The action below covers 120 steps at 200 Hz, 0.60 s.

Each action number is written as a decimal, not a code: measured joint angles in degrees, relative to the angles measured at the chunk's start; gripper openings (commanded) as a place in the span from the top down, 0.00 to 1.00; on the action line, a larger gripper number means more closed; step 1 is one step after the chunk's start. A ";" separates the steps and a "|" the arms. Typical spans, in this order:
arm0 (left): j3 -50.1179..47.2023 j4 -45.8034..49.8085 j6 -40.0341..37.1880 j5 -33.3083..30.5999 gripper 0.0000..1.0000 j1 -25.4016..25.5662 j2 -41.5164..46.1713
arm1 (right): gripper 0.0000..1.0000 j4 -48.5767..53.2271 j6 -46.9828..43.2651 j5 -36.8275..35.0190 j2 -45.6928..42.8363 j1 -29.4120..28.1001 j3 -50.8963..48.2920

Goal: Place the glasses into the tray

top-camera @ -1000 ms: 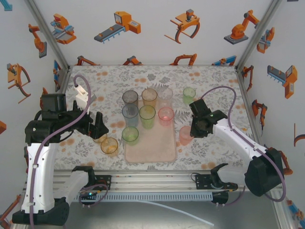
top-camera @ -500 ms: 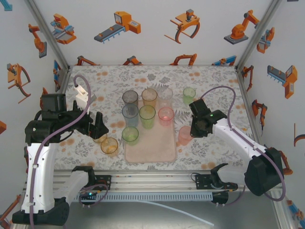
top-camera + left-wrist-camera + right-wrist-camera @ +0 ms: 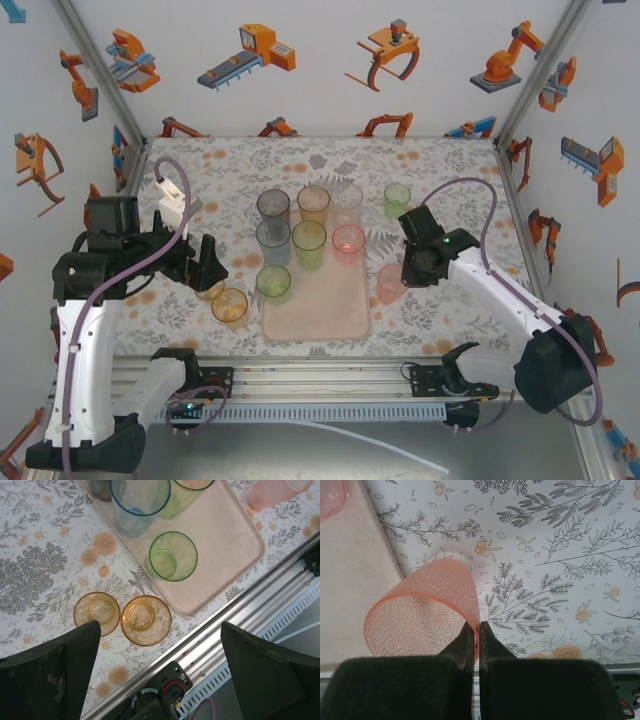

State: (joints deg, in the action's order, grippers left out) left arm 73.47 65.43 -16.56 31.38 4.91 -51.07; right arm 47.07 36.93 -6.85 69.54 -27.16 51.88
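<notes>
The pale-pink tray (image 3: pixel 322 308) lies mid-table and holds several glasses: grey (image 3: pixel 272 206), amber (image 3: pixel 313 201), clear (image 3: pixel 346 199), blue (image 3: pixel 272 238), green (image 3: pixel 308 241), pink (image 3: pixel 347 241) and a second green one (image 3: pixel 272 284). My right gripper (image 3: pixel 408 272) is shut on the rim of a dimpled pink glass (image 3: pixel 420 615) just right of the tray (image 3: pixel 350 580), one finger inside, one outside. My left gripper (image 3: pixel 160 680) hangs open over the table's left side, with two amber glasses (image 3: pixel 96 612) (image 3: pixel 145 620) below it, left of the tray (image 3: pixel 225 535).
A lone green glass (image 3: pixel 397 199) stands on the floral table cover right of the tray's far end. The aluminium rail (image 3: pixel 260 595) runs along the table's near edge. Printed walls close in the back and both sides.
My right gripper's jaws have closed onto the pink glass's wall. The left arm has stayed where it was.
</notes>
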 measured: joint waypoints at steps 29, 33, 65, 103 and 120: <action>0.00 -0.02 0.00 0.00 0.03 0.00 -0.02 | 1.00 0.26 -0.57 0.00 -0.59 0.00 1.27; 0.00 -0.02 0.00 0.02 0.03 0.00 -0.02 | 1.00 0.31 -0.59 0.00 -0.61 0.00 1.40; 0.00 -0.02 0.00 0.02 0.03 0.00 -0.42 | 1.00 1.29 -0.81 0.02 -0.98 0.00 2.05; 0.02 0.00 0.00 0.20 0.03 0.00 -0.87 | 1.00 2.54 -0.79 0.55 -2.21 -0.02 2.97; 0.02 -0.02 0.00 0.20 0.03 0.00 -0.96 | 1.00 3.06 -0.76 0.85 -2.40 -0.20 4.02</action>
State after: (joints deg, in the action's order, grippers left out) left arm 73.49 65.41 -16.56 31.57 4.91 -52.03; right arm 50.13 36.16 -6.00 67.13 -27.35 55.90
